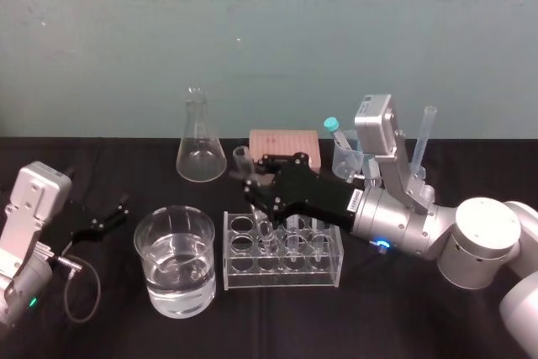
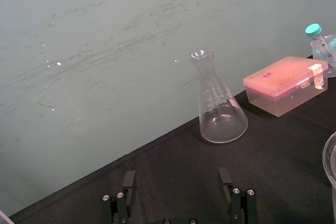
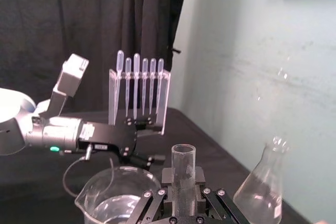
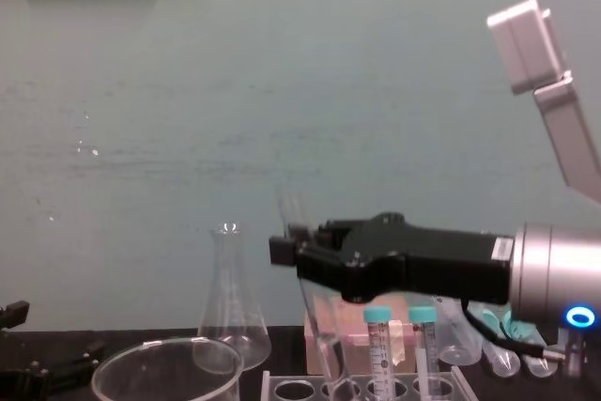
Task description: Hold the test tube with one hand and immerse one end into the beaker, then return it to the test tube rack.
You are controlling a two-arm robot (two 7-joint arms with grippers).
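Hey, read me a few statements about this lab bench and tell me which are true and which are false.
1. The right gripper is shut on the test tube. True.
2. The beaker is empty. False: it holds clear liquid.
3. The left gripper grips the conical flask. False: it is open, parked at the far left, apart from the flask.
4. The beaker stands to the left of the test tube rack. True.
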